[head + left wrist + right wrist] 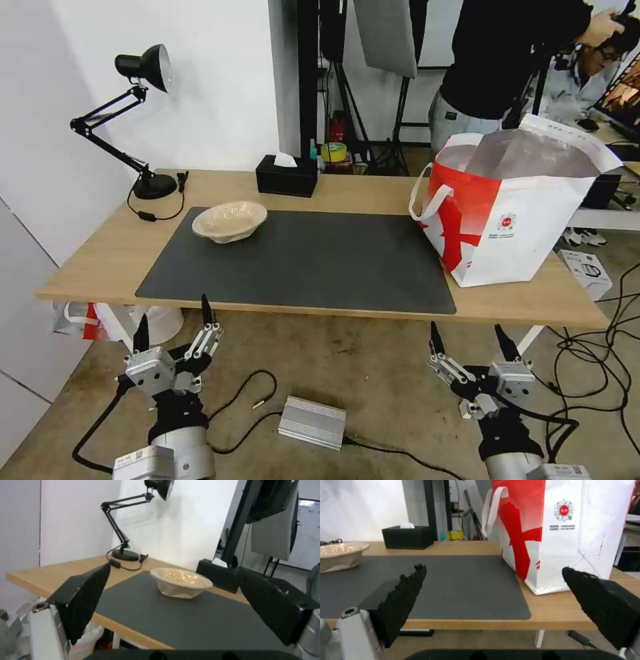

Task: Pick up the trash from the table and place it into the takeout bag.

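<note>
black tissue box [287,177] and desk lamp [137,113] at table's [100,257] far edge. beige pulp bowl [229,221] on mat's [320,267] far-left corner; takeout bag [513,213] upright at right end. left gripper [175,320] and right gripper [472,343] below near edge, fingers spread, empty.

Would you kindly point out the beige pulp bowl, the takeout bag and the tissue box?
beige pulp bowl [229,221], head view, inner hollow.
takeout bag [533,233], head view, white front panel.
tissue box [287,179], head view, black front side.
</note>
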You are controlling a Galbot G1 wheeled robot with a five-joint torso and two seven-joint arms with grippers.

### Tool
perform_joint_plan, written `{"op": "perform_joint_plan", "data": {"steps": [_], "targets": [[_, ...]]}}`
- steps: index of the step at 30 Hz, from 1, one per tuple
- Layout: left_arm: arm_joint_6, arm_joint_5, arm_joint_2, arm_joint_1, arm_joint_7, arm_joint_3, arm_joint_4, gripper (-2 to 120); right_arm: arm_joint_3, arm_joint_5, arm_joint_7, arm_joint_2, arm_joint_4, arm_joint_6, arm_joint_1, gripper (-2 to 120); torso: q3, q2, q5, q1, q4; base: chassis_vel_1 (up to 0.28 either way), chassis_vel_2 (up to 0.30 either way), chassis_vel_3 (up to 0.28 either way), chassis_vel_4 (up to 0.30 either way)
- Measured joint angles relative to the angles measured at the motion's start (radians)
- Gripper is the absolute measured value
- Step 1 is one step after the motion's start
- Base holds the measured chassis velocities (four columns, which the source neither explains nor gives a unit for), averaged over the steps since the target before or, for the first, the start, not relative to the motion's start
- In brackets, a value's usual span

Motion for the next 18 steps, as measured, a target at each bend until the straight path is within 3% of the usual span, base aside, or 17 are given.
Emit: {"op": "perform_joint_plan", "data": {"steps": [18], "targets": [[0.003, -0.003, -0.001, 0.000, 0.000, 0.002, 0.002, 100, 0.000, 0.000, -0.001, 0.000, 0.000, 0.000, 0.000, 100, 0.000, 0.000, 0.0000, 0.000, 0.0000, 0.000, 0.000, 0.000, 0.000]]}}
